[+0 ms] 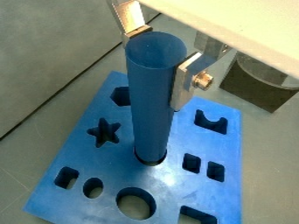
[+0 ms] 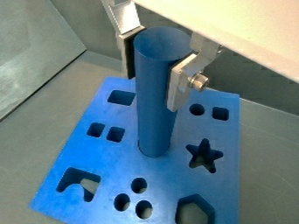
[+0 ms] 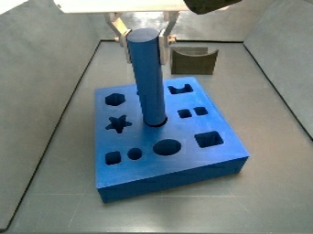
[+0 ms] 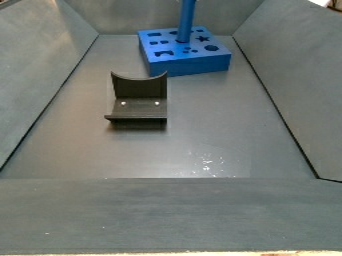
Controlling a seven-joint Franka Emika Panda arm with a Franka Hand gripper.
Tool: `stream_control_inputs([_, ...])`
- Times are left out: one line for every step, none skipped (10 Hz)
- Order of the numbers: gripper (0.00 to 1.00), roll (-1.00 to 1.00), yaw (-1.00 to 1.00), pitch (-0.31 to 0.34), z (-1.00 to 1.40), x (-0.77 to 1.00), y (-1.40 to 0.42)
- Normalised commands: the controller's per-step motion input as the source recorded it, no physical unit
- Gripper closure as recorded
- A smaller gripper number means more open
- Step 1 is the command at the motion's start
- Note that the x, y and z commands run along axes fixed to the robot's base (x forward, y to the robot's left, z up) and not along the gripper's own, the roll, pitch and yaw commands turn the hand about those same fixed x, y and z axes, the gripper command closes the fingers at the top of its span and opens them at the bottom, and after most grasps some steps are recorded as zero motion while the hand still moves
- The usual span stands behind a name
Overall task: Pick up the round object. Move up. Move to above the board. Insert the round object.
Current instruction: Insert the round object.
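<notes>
The round object (image 1: 152,96), a tall plain blue peg, stands upright with its lower end in a round hole near the middle of the board (image 1: 77,191). The board is a thick blue slab with star, hexagon, round and square holes. My gripper (image 1: 158,58) is at the peg's top, with a silver finger on each side, shut on it. Both wrist views show this; the peg (image 2: 156,96), board (image 2: 107,164) and gripper (image 2: 155,66) appear again. In a side view the peg (image 3: 145,78) rises from the board (image 3: 184,166) under the gripper (image 3: 145,38). In a side view the peg (image 4: 187,25) and board (image 4: 201,62) are far off and the gripper is cut off.
The dark fixture (image 3: 193,61) stands on the grey floor behind the board; it is nearer the camera in a side view (image 4: 136,100). Sloping grey walls (image 4: 47,80) enclose the floor on all sides. Open holes surround the peg, including the star (image 3: 119,124).
</notes>
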Motion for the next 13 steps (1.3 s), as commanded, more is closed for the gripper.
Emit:
stream_control_inputs([1.00,0.11,-0.10,0.000,-0.20,0.24,-0.19])
stream_control_inputs([1.00,0.04,-0.08,0.000,-0.11,0.23,-0.14])
stream_control_inputs([1.00,0.00,-0.01,0.000,-0.01,0.14,-0.02])
stream_control_inputs([1.00,0.00,0.00,0.000,0.00,0.05,0.00])
stream_control_inputs([1.00,0.51,-0.30,0.391,-0.12,-0.05,0.00])
stream_control_inputs([1.00,0.32,-0.75,0.360,-0.35,0.00,0.07])
stream_control_inputs([1.00,0.00,-0.72,0.060,-0.28,0.00,0.07])
stream_control_inputs([1.00,-0.05,-0.29,0.000,0.00,0.00,0.05])
stream_control_inputs([1.00,-0.07,-0.12,0.000,-0.11,-0.19,0.13])
stream_control_inputs([1.00,-0.12,-0.62,0.229,-0.45,-0.17,0.11])
stream_control_inputs([1.00,-0.25,-0.81,0.189,-0.66,-0.21,0.03])
stream_control_inputs([1.00,-0.21,-0.53,0.046,0.00,0.06,0.00])
stream_control_inputs([1.00,0.01,0.00,0.000,-0.22,0.00,0.00])
